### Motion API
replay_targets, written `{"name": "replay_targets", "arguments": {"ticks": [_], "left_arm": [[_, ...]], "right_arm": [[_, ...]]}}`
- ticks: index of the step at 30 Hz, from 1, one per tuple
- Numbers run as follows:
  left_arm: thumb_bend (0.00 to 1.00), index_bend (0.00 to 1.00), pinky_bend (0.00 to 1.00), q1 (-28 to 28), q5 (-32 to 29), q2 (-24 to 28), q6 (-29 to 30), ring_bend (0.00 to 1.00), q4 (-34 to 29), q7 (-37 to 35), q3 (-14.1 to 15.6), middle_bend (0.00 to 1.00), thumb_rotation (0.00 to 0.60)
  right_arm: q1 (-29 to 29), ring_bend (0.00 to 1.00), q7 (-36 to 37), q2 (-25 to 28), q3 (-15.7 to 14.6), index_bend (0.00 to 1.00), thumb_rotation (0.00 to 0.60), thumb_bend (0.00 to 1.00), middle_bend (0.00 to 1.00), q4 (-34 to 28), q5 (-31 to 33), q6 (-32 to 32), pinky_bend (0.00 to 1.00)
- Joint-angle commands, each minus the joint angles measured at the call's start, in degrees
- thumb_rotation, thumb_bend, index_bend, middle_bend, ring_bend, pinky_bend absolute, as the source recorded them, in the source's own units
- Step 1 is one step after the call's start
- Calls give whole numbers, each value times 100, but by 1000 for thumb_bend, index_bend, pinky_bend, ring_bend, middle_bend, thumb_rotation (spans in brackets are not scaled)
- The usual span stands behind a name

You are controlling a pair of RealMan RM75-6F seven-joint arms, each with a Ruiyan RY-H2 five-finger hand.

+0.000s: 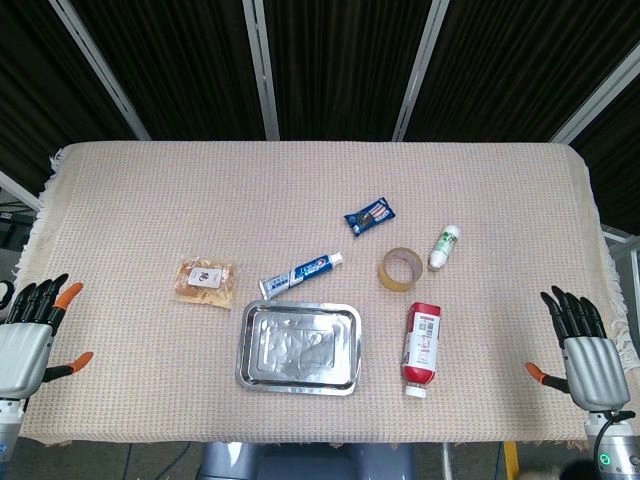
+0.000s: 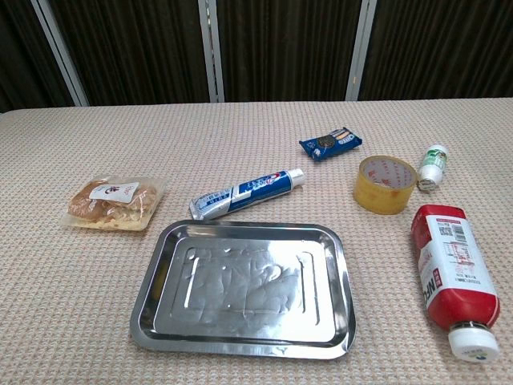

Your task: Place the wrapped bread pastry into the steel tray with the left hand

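The wrapped bread pastry lies on the bench left of centre, just up-left of the steel tray, apart from it. The left hand sits at the frame's lower left edge, fingers spread, holding nothing. The right hand, lower right, seems likewise spread, though partly cropped.

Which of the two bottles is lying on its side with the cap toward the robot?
The red bottle, right of the steel tray: white cap at the near end. The small white bottle beyond the tape roll has a white cap, pointing away.
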Motion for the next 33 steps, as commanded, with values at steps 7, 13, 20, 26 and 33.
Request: {"name": "replay_targets", "arguments": {"ticks": [7, 13, 20, 26, 33], "left_arm": [[95, 105, 0, 8, -18, -3, -24, 0, 10, 0, 20, 0, 575], [95, 111, 0, 25, -5, 3, -1, 0, 0, 18, 29, 0, 573], [97, 112, 0, -99, -30, -2, -193, 0, 23, 58, -3, 0, 573], [100, 96, 0, -473, -162, -75, -754, 0, 231, 38, -128, 0, 575], [111, 92, 0, -1187, -654, -268, -1913, 0, 675, 46, -376, 0, 578]], "right_arm": [[8, 0, -18, 6, -4, 0, 600, 0, 0, -3, 1, -15, 0], [-4, 0, 24, 7, -4, 0, 600, 0, 0, 11, -7, 14, 0], [-38, 0, 89, -5, -17, 0, 600, 0, 0, 63, 7, 47, 0], [-39, 0, 109, 1, -11, 0, 600, 0, 0, 82, 12, 50, 0], [-50, 0, 94, 13, -7, 0, 600, 0, 0, 72, 57, 35, 0]]}}
